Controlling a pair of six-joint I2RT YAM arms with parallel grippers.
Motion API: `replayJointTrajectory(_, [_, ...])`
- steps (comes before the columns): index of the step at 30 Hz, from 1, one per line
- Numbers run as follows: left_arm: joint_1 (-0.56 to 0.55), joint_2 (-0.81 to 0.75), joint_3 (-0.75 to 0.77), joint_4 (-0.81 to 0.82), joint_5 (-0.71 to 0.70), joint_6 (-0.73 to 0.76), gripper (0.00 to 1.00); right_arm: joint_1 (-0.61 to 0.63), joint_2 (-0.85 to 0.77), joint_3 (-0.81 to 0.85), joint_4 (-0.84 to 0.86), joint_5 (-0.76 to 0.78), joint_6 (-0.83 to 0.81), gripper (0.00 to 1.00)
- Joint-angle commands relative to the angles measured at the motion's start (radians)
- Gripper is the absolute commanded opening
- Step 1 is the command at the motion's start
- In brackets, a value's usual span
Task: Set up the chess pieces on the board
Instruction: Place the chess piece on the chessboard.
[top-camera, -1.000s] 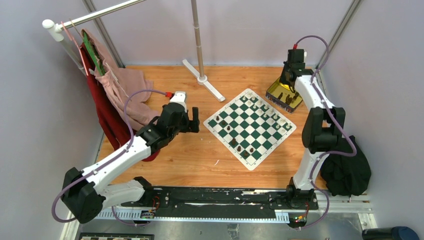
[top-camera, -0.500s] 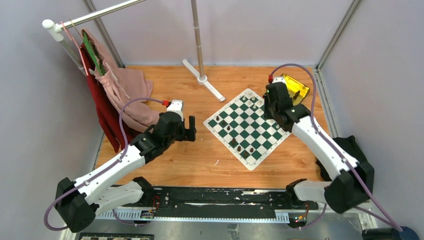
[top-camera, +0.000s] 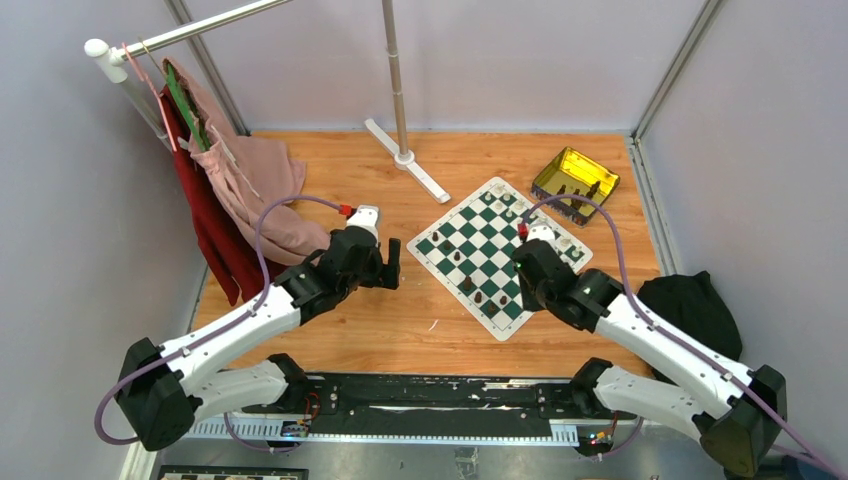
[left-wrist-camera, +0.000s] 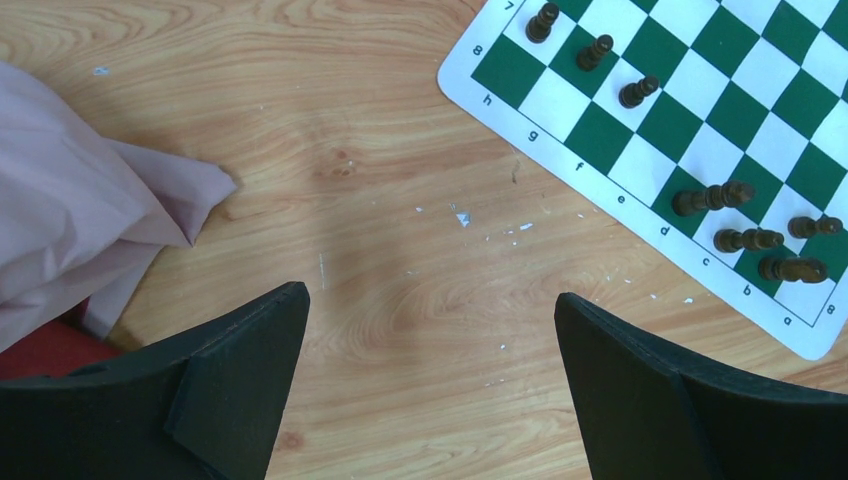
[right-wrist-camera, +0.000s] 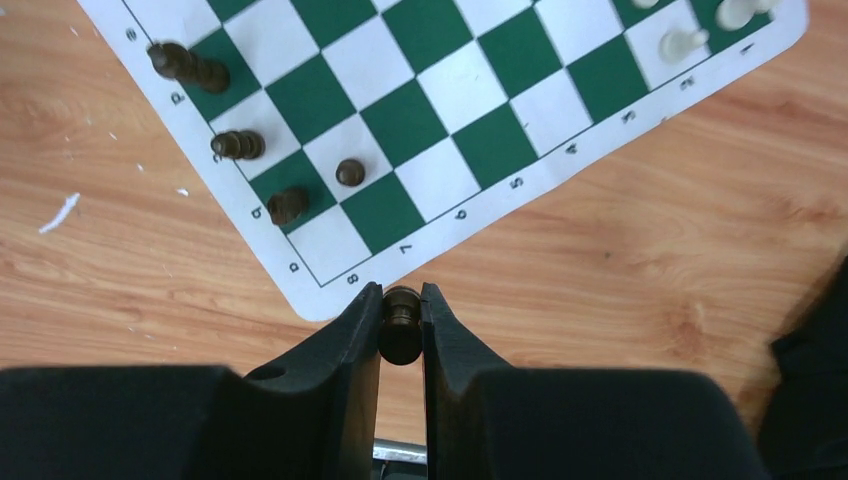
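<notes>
Item: right gripper (right-wrist-camera: 400, 295), nearest the base rail, with its fingers pressed onto one dark brown chess piece (right-wrist-camera: 401, 328); the piece is pinched upright between the pads and is held above bare wood, just off the near corner of the board (right-wrist-camera: 440, 85); its kind cannot be told from above. Item: left gripper (left-wrist-camera: 430, 300), with its fingers spread wide and nothing between them, hung over bare table (left-wrist-camera: 400, 180) just beside the board's left edge, near a fold of pink cloth (left-wrist-camera: 80, 220). Item: board, laid flat and turned diagonally on the table; four dark pieces (right-wrist-camera: 238, 146) are seen clustered on the two rows nearest the held piece, and the corner square itself appears unoccupied. Item: white pieces (right-wrist-camera: 685, 42), grouped along the far side of the board. Item: gold tin (top-camera: 575, 178), beyond the board's far corner and apart from it, with a few small pieces seemingly left inside. Step judged in hand: delivery of a dark piece to the dark side's back rows, the set-up being only partly done. Next move judged to call for a short advance over the corner, a straight descent onto a free square clear of the neighbouring pieces, and a release once the base is seated
</notes>
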Motion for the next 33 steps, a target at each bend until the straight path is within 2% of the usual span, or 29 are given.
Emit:
replayJointTrajectory(1, [-0.017,0.013,0.026,0.017,-0.018,0.004,1.00,0.061,0.021,-0.060,-0.004,0.030,0.086,0.00])
replayJointTrajectory(6, [-0.025,0.003,0.030,-0.006,-0.032,0.021,1.00,0.095,0.061,-0.135,0.136,-0.015,0.082,0.00])
replayJointTrajectory(15, [-0.026,-0.025,0.002,-0.016,-0.043,0.026,1.00,0.163,0.190,-0.186,0.288,-0.013,0.114,0.00])
replayJointTrajectory(25, [-0.026,-0.026,-0.001,-0.019,-0.040,0.047,1.00,0.226,0.262,-0.220,0.351,0.040,0.165,0.00])
replayJointTrajectory(33, [-0.026,-0.024,-0.010,-0.014,-0.031,0.058,1.00,0.237,0.284,-0.233,0.332,0.093,0.195,0.00])
